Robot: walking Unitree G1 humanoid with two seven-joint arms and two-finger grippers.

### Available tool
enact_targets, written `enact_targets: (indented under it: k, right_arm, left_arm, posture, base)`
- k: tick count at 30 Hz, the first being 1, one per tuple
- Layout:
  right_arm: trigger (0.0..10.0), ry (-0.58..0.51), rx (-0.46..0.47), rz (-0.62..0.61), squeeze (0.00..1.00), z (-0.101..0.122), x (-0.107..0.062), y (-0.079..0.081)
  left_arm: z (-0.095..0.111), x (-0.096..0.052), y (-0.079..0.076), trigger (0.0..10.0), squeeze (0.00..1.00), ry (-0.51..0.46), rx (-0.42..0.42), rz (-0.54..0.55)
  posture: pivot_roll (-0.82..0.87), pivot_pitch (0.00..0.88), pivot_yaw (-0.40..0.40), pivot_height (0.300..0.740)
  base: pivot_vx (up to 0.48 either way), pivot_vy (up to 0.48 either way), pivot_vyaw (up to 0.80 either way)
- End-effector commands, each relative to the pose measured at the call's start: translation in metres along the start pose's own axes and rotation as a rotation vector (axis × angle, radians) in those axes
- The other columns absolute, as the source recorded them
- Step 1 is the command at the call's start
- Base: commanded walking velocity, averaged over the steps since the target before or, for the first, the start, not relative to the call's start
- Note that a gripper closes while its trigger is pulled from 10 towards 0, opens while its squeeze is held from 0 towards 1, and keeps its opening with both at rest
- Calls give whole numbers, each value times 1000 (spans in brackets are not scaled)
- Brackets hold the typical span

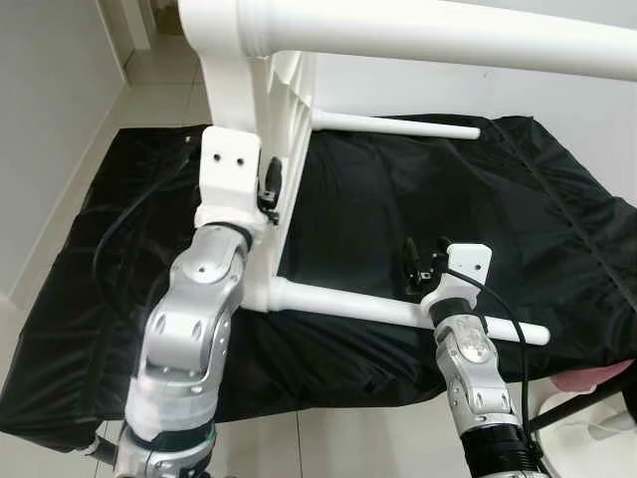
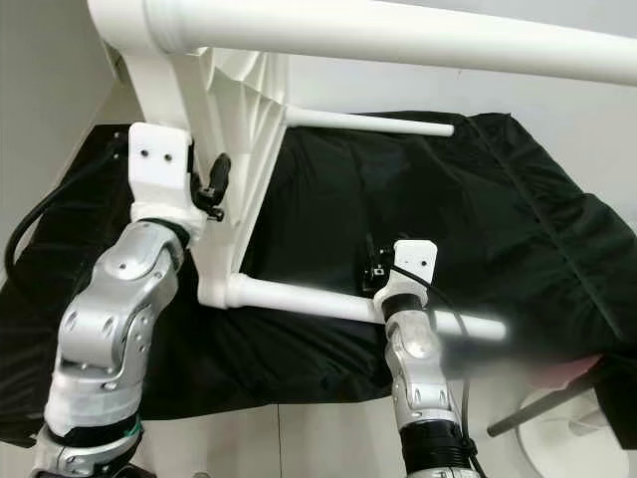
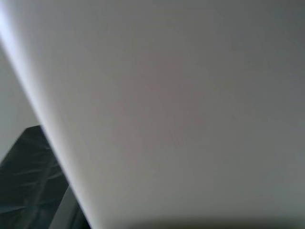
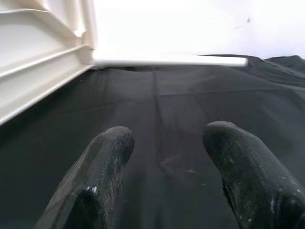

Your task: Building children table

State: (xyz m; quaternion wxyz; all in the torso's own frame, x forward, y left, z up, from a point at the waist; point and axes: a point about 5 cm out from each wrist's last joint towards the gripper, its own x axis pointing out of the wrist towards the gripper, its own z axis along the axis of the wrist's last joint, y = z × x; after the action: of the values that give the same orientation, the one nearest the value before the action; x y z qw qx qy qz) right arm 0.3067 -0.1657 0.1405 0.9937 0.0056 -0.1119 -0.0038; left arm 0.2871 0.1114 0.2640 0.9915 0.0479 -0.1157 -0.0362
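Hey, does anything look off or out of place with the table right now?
The white table lies tipped on its side on the black cloth, legs pointing sideways. For mid-assembly that seems normal; no damage visible.

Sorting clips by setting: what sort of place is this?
Probably a room in a home: pale tiled floor, white walls, and a black sheet spread under a white plastic table on its side.

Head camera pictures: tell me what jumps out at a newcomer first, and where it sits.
The white table lying on its side on the black cloth dominates, its legs pointing toward the robot's right and one thick leg crossing the top of the view. The left gripper is holding the tabletop's edge. The right gripper is open over the cloth, by the near leg.
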Motion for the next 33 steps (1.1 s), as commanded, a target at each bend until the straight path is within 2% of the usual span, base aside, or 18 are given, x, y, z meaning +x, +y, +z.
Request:
enact_targets:
  k: [1, 2, 3, 11, 13, 20, 28, 32, 33]
  right_arm:
    - [10000, -2, 2, -5, 0, -1, -1, -2]
    - [10000, 1, -4, -10, 0, -2, -1, -4]
    - [10000, 1, -5, -11, 0, -2, -1, -5]
    - [10000, -1, -10, -6, 0, -1, 5, -6]
    - [10000, -1, -10, -6, 0, -1, 5, -7]
    - [10000, -1, -15, 6, 0, 0, 10, -6]
    - [10000, 1, -16, 11, 0, -2, 10, -5]
    - [10000, 3, -15, 7, 0, -2, 10, -7]
    - [10000, 4, -15, 11, 0, -3, 10, -6]
  left_arm:
    - [0, -5, 29, 0, 0, -4, 83, 227]
    - [3, -14, 40, 0, 0, -11, 110, 273]
    - [4, -16, 43, 0, 0, -13, 118, 286]
    - [15, -32, 57, 0, 0, -46, 188, 347]
    - [15, -34, 57, 0, 0, -45, 194, 349]
    - [18, -41, 75, 0, 0, -54, 260, 391]
    - [22, -47, 83, 0, 0, -57, 285, 403]
    - [20, -50, 80, 0, 0, -41, 286, 396]
    - [20, -48, 77, 3569, 0, -48, 282, 368]
  posture:
    - [70, 43, -4, 740]
    - [76, 49, -9, 740]
    - [76, 49, -9, 740]
    - [89, 70, -28, 740]
    - [89, 70, -28, 740]
    - [99, 78, -39, 740]
    - [102, 81, -36, 740]
    - [104, 80, -38, 740]
    - [100, 79, -38, 740]
  base:
    - [0, 0, 0]
    - [0, 0, 0]
    - [0, 0, 0]
    - [0, 0, 0]
    - [0, 0, 0]
    - [0, 0, 0]
    - [0, 0, 0]
    - [0, 0, 0]
    - [0, 0, 0]
